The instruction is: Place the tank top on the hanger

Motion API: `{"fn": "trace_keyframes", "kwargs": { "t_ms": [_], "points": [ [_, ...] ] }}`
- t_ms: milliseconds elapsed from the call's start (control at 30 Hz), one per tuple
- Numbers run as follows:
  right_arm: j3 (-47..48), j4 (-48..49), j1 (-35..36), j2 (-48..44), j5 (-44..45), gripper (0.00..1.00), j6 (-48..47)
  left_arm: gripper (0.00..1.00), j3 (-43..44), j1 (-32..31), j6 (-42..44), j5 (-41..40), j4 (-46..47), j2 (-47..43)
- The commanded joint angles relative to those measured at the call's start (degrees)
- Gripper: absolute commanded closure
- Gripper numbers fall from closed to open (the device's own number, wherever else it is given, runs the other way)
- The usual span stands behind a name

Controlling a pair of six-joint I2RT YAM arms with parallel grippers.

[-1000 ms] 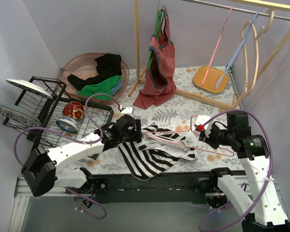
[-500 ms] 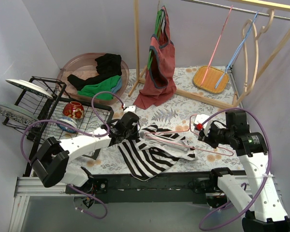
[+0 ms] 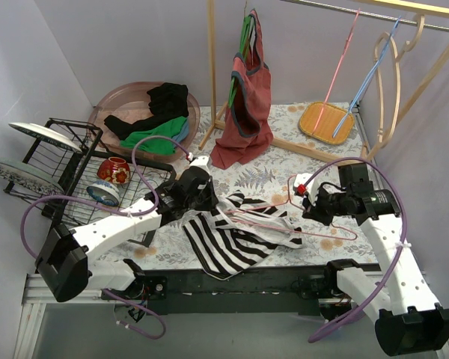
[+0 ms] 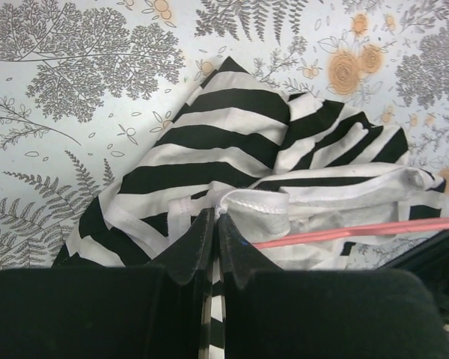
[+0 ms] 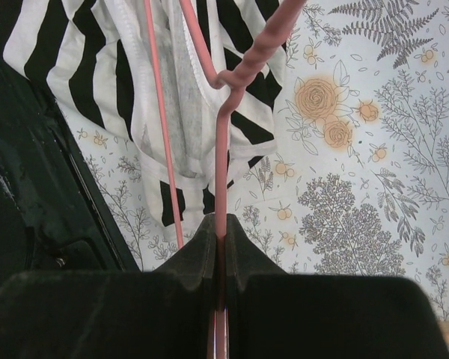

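Observation:
The black-and-white striped tank top (image 3: pixel 228 243) lies crumpled on the flowered tablecloth in front of both arms. My left gripper (image 3: pixel 212 206) is at its upper left corner. In the left wrist view this gripper (image 4: pixel 217 215) is shut on the white trim of the tank top (image 4: pixel 209 142), with the hanger's pink bar (image 4: pixel 359 232) just to the right. The thin pink hanger (image 3: pixel 288 218) lies across the top's right part. My right gripper (image 3: pixel 313 208) is shut on the hanger's wire (image 5: pixel 223 149) close to its twisted neck, and the tank top (image 5: pixel 75 67) lies beyond my right gripper (image 5: pixel 221 224).
A wooden clothes rack (image 3: pixel 211 75) at the back carries a red tank top (image 3: pixel 245 105) and pink and blue hangers (image 3: pixel 359 67). A pink basin of clothes (image 3: pixel 146 112) and a black dish rack (image 3: pixel 97 179) stand on the left. A woven yellow mat (image 3: pixel 325 122) lies at the back right.
My left gripper has shut on the tank top's white trim. My right arm has moved down a little, carrying the hanger with it.

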Motion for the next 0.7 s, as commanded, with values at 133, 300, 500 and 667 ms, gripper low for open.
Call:
{"fn": "trace_keyframes", "kwargs": {
  "t_ms": [133,300,500,667],
  "points": [
    [3.4,1.2,0.0,4.9,-9.5,0.99,-2.4,0.99,4.7,0.2,2.0,6.7,-2.6,-4.6],
    [5.7,1.8,0.4,9.5,-13.8,0.99,-1.6,0.99,9.2,0.2,2.0,10.6,-2.8,-4.3],
    [7.4,6.4,1.6,12.5,-17.8,0.99,2.3,0.99,13.8,0.2,1.5,12.1,-3.6,-3.5],
    [7.3,15.3,2.5,12.8,-18.5,0.99,10.6,0.98,16.1,0.2,1.9,12.2,-4.7,-2.8]
  ]
}}
